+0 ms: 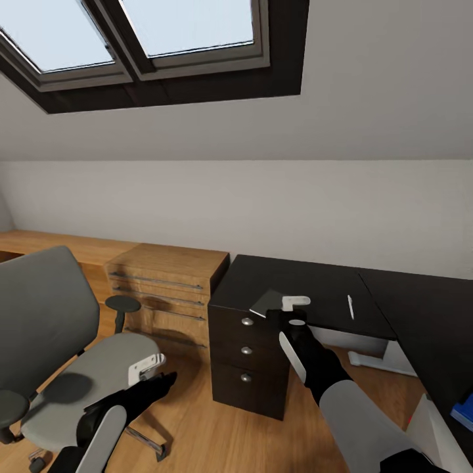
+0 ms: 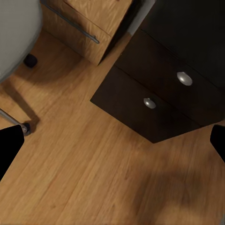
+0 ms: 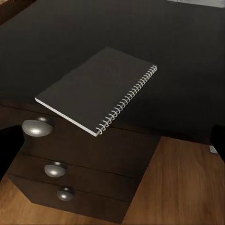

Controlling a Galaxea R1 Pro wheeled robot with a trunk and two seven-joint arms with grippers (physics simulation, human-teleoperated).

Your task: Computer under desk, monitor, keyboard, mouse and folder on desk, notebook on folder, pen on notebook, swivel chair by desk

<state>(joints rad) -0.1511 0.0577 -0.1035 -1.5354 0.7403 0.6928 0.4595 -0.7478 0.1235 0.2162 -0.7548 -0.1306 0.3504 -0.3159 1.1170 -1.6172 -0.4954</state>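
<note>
Here, the right hand [image 1: 295, 314] is hovering with its fingers spread over the notebook [image 3: 96, 89].
The notebook is lying at the counter's [image 1: 295, 279] near edge, overhanging the drawers; the pen [image 1: 350, 307] is lying to its right. The left hand [image 1: 150, 369], fingers apart, is hanging beside the swivel chair [image 1: 62, 341].

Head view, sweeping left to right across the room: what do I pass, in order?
Swivel chair → left gripper → wooden chest → notebook → pen → blue folder.
</note>
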